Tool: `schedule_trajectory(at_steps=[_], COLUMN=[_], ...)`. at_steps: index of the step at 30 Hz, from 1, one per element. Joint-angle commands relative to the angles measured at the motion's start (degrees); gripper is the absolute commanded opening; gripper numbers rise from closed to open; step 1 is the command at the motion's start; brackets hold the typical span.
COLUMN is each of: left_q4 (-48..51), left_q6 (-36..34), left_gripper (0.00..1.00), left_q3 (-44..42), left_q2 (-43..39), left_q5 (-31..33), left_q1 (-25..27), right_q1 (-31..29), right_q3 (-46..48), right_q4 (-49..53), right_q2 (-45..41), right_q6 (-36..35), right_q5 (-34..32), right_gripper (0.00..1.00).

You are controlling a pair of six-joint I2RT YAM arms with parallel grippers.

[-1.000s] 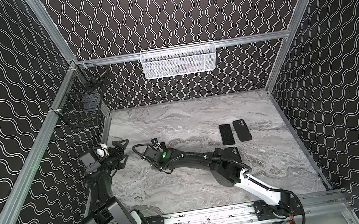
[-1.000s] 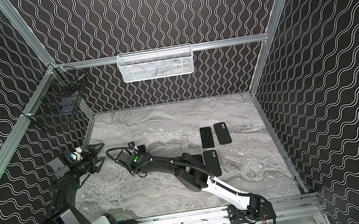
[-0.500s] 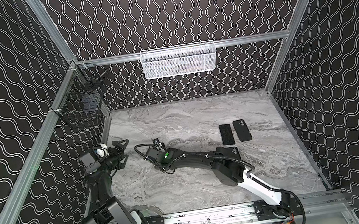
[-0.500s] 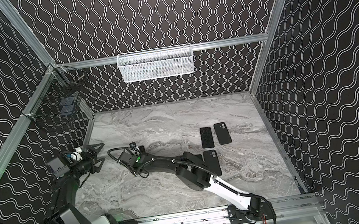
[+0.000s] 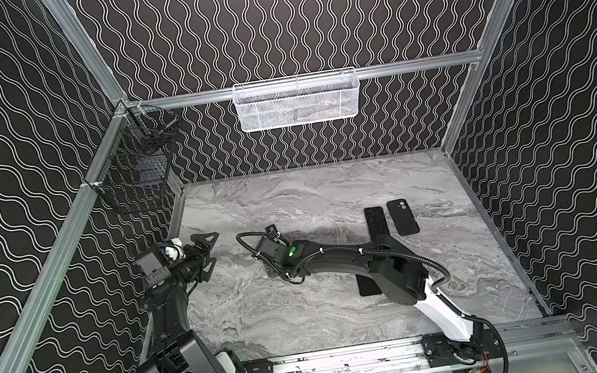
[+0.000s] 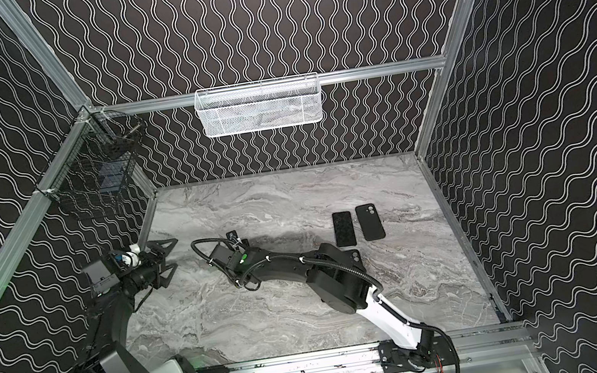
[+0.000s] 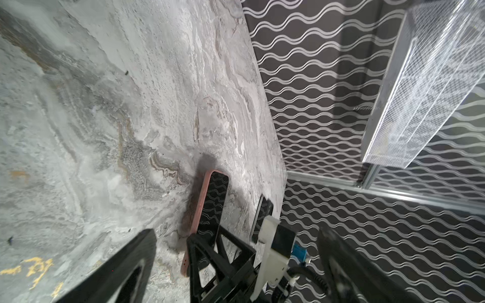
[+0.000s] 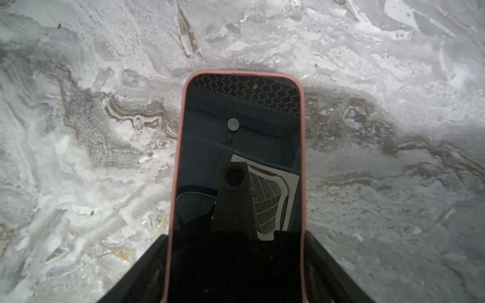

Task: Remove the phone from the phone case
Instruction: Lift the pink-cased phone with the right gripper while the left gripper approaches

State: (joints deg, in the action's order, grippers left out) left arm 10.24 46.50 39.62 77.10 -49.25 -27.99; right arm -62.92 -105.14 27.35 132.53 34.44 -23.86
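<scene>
While the right gripper point(image 8: 236, 236) pinches it by both long edges, the phone point(image 8: 237, 147) sits screen-up inside the pink phone case point(image 8: 178, 157), and the pink rim runs right round the glass. The black fingers point(image 8: 147, 262) press against the phone case on either side at its near end. Its far end lies down at the grey marble table point(image 8: 78, 131); whether the near end is lifted off I can't tell from here. The dark screen mirrors the wavy wall pattern.

In both top views the phone case is hidden under the right arm's wrist point(image 5: 282, 252). To the left of the phone case and apart from it hangs the left gripper point(image 5: 211, 250) — jaws spread wide, empty, pointing toward the phone case. Well off to the right of the phone case, a textured black slab point(image 5: 376, 223) and a black slab with a camera ring point(image 5: 402, 217) lie side by side. Nearer the phone case on that same side, a third dark slab point(image 5: 367, 285) peeks out from under the right arm's elbow. Far beyond the phone case, on the back wall, hangs a white mesh basket point(image 5: 298, 100) — and beyond the phone case to the left, a black wire basket point(image 5: 134, 172) on the side rail
</scene>
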Motion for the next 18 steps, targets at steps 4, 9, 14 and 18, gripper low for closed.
schedule_trajectory(at_steps=[4, 9, 14, 18], left_q4=[-4.4, -13.2, -21.8, -28.3], left_q6=[0.5, 5.9, 9.6, 12.1], left_gripper=[0.99, 0.99, 0.99, 0.97], left_q3=[-2.8, -8.1, -11.9, -12.7], left_q2=[0.2, 1.2, 3.1, 6.1], left_q5=[0.3, 1.7, 3.4, 3.9], left_q1=[6.0, 13.9, 20.3, 24.2], right_q1=[1.2, 2.2, 3.1, 3.5], right_q3=[6.0, 11.7, 16.1, 18.6], right_q4=[-7.0, -10.0, -11.5, -12.1], right_q2=[-4.9, -9.5, -13.8, -16.4], right_q6=[-0.5, -1.1, -1.6, -2.0], right_q5=[3.7, 6.4, 9.9, 11.9], right_gripper=[0.65, 0.65, 0.65, 0.65])
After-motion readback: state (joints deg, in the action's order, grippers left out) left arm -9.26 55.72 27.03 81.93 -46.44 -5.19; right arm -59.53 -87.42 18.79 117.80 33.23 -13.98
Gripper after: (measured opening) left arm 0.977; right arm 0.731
